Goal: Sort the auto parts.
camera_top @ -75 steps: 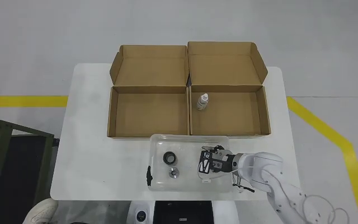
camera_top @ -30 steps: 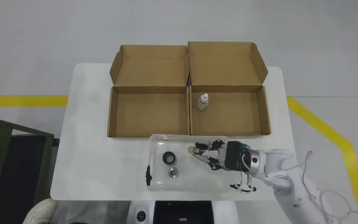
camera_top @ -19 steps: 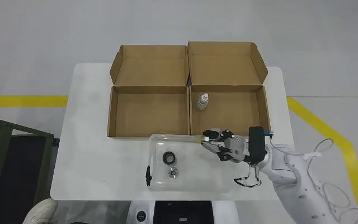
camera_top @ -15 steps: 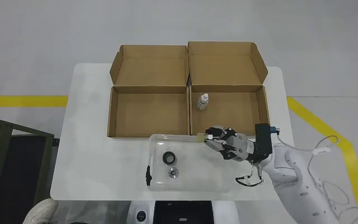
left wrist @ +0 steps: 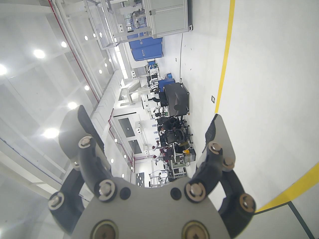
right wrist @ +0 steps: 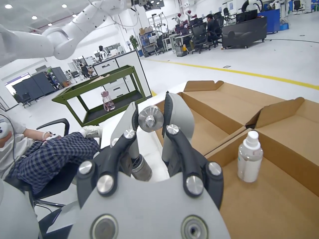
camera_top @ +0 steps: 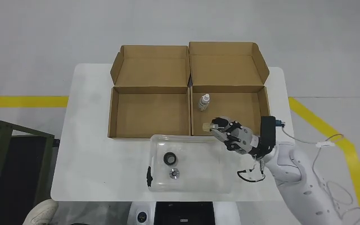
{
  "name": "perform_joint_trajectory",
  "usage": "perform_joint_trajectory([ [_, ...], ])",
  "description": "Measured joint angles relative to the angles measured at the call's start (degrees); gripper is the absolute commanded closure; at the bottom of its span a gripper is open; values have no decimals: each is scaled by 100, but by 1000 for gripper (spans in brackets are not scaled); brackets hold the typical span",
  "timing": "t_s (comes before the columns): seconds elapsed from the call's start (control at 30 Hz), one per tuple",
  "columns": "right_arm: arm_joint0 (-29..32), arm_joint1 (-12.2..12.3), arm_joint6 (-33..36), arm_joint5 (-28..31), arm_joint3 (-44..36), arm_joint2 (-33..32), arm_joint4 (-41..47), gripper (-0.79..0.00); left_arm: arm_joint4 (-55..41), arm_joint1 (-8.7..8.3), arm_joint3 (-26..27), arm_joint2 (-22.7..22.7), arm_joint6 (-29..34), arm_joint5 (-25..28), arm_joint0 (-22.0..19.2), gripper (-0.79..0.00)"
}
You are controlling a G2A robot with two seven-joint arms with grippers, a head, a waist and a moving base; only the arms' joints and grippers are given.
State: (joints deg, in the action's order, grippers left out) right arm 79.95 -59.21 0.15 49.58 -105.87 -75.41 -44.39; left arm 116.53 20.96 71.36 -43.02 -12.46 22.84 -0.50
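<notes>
— Right claw (right wrist: 151, 103), what is its state?
— Its fingers (right wrist: 178, 118) are clamped on a round metal part (right wrist: 150, 120) with a short shaft. The claw hangs above the far edge of the clear tray (camera_top: 214, 175), toward the tray's right side.
— And the left claw (left wrist: 149, 115)?
— Its fingers (left wrist: 219, 135) stand apart, with nothing between them. It is raised high, well apart from the tray.
— What lies inside the tray?
— A black ring (camera_top: 170, 159) is in the left half, and a small metal piece (camera_top: 175, 172) is just beside it on the near side. A black piece (camera_top: 149, 175) is at the tray's left rim.
— What stands beyond the tray?
— On the white worktop (camera_top: 90, 146), just past the tray's far edge, a left box (camera_top: 149, 115) and a right box (camera_top: 239, 115) of cardboard stand side by side, both open. A small bottle (camera_top: 203, 102) stands upright in the right box.
</notes>
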Motion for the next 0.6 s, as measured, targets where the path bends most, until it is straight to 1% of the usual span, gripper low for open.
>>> perform_joint_trajectory([
  [0.23, -157, -31, 396, -629, 139, 123, -449, 0, 0, 0, 0, 0, 0, 0, 0, -785],
  [0.47, -384, -31, 900, -912, 354, 127, -571, 0, 0, 0, 0, 0, 0, 0, 0, -785],
  [0.6, -563, -27, 1335, -1051, 512, 145, -597, 0, 0, 0, 0, 0, 0, 0, 0, -785],
])
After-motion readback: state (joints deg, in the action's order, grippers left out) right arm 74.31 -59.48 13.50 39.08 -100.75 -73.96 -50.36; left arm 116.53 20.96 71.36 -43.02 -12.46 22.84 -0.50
